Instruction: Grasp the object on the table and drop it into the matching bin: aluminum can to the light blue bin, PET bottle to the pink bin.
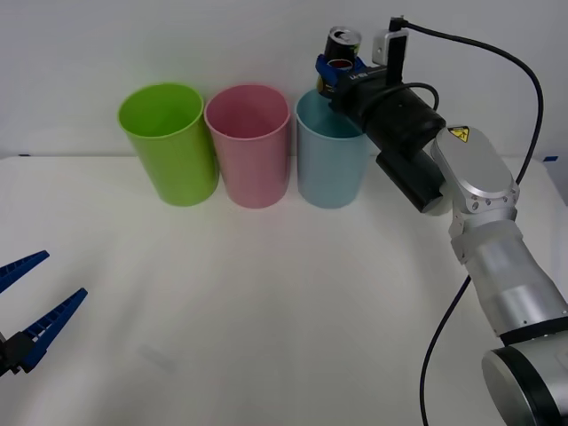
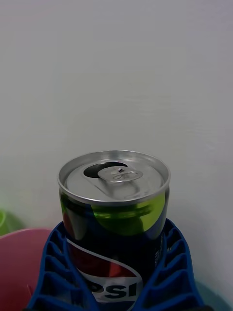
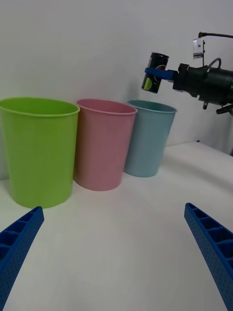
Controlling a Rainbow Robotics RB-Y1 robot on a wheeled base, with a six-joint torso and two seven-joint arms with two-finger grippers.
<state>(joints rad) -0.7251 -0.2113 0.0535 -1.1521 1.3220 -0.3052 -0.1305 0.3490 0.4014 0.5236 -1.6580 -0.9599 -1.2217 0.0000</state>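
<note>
One aluminum can (image 1: 343, 41), clamped upright in your right gripper (image 1: 340, 69) at upper centre-right, hangs over the light blue bin's (image 1: 330, 169) far rim, so releasing off-centre may bounce it out.

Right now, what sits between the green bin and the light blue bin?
The pink bin stands between the green bin and the light blue bin, in one row; front and left wrist views both show it.

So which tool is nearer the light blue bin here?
Right. The right tool holds the can just above the light blue bin; the left tool sits open, well above the table's near-left corner.
</note>
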